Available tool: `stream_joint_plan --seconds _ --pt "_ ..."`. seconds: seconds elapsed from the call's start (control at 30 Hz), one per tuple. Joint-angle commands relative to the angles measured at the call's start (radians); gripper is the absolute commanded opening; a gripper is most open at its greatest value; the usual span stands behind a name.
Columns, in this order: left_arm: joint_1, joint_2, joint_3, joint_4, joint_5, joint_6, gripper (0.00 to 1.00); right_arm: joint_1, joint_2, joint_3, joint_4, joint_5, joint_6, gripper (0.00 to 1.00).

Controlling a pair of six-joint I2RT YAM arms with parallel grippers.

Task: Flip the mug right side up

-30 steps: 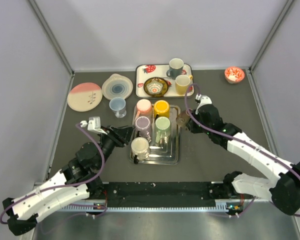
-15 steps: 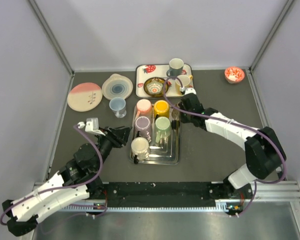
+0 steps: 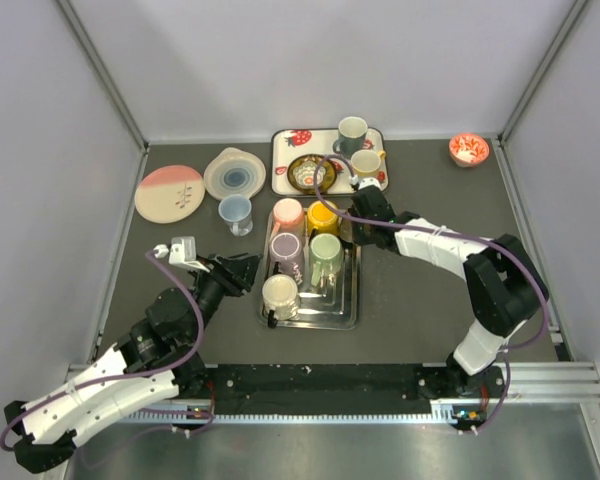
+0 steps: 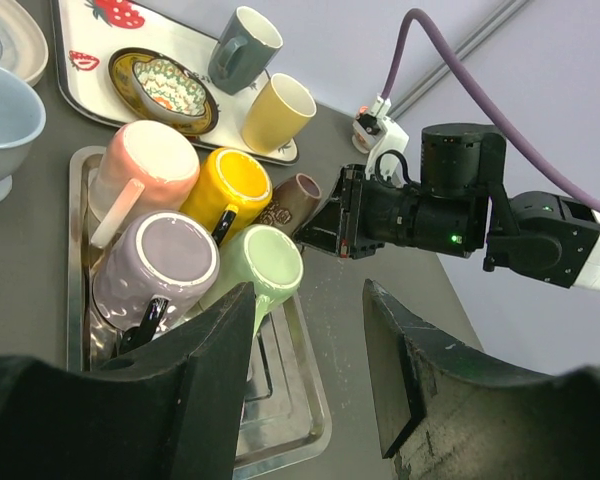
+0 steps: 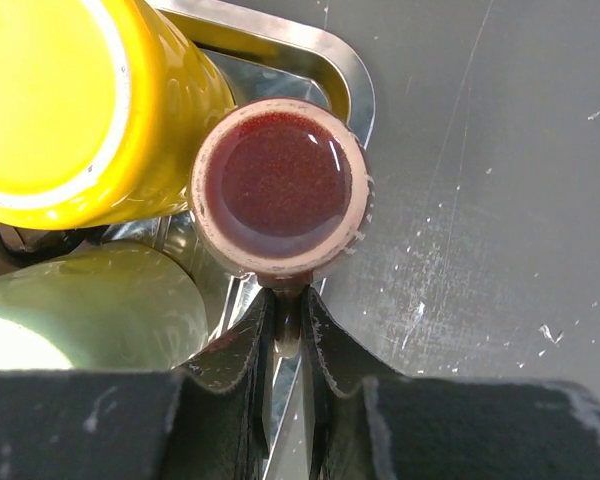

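Observation:
A brown mug [image 5: 280, 185] hangs in my right gripper [image 5: 288, 310], whose fingers are shut on its handle. One round, dark red end faces the right wrist camera; I cannot tell whether it is the mouth or the base. The mug sits over the right rim of the metal tray [image 5: 315, 50], close beside an overturned yellow mug [image 5: 70, 100]. The left wrist view shows the brown mug [image 4: 298, 197] tilted against my right gripper [image 4: 345, 225]. In the top view it [image 3: 345, 231] is mostly hidden by the gripper [image 3: 356, 224]. My left gripper [image 4: 310, 340] is open and empty, left of the tray [image 3: 352, 300].
The tray holds overturned mugs: pink [image 3: 287, 212], yellow [image 3: 323, 214], purple [image 3: 286, 247], green [image 3: 326, 250] and cream [image 3: 280, 295]. Behind it, a strawberry tray [image 3: 280, 160] carries two upright mugs and a bowl. Plates [image 3: 169, 193], a blue cup [image 3: 235, 212] and a red bowl [image 3: 469, 150] stand around.
My right gripper has carried the brown mug leftward, from the table right of the tray to the tray's right rim beside the yellow mug. The left arm has barely moved.

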Motion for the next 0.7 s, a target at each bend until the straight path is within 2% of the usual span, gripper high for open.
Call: stream_joint_plan --seconds 0.0,0.17,0.67 --pt "0.003 -0.004 -0.006 0.028 -0.008 0.003 0.52 0.005 -0.005 0.042 0.090 -0.030 -0.020 0.00" --pt "0.003 0.010 -0.011 0.035 0.000 -0.006 0.52 0.018 0.010 0.045 0.095 -0.069 -0.023 0.00" --pt "0.003 0.005 -0.027 0.016 0.013 -0.032 0.52 0.077 -0.005 -0.039 0.078 -0.034 -0.008 0.00"
